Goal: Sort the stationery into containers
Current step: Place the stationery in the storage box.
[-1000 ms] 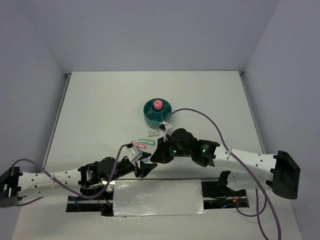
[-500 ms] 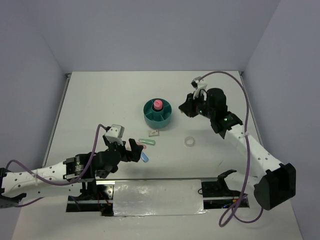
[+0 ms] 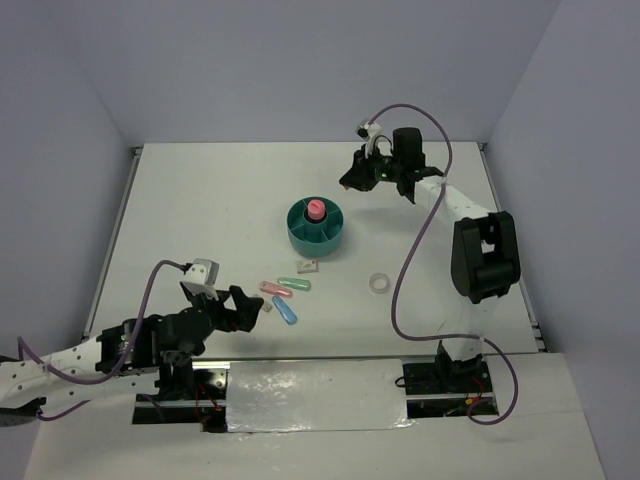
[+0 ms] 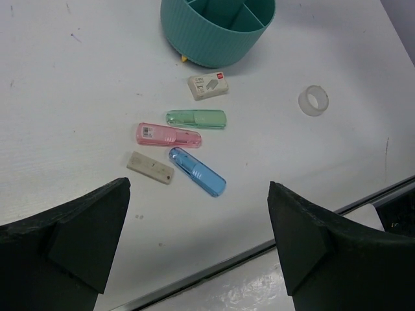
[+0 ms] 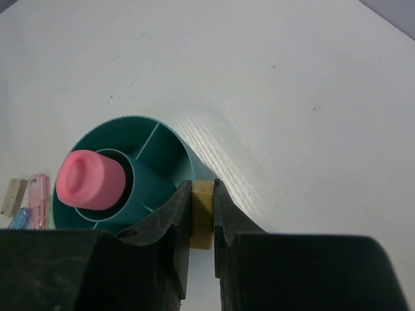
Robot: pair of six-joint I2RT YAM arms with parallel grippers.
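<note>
Three smooth translucent pieces, green capsule [image 4: 196, 118], pink capsule [image 4: 168, 135] and blue capsule [image 4: 197, 172], lay on the white surface [image 4: 78, 78] near the ribbed teal organiser [image 4: 217, 39]. Flat beige eraser [image 4: 150, 167], white eraser [image 4: 208, 86] and clear tape ring [image 4: 313, 100] lay beside them. Left fingers [image 4: 198, 191] were spread wide, empty. Right fingers [image 5: 202, 214] pinched a beige block eraser [image 5: 202, 223], far-right of the organiser. Pink tube [image 5: 87, 179] stood in the central cup.

This is a robot lab test cell: a white surface [image 3: 200, 210] is boxed in by plain pale walls [image 3: 300, 70] on three sides. At its near edge stand a left arm [image 3: 120, 345] and a right arm [image 3: 480, 250], trailing purple cables [image 3: 393, 300], with a silver foil panel [image 3: 315, 395] between them.
</note>
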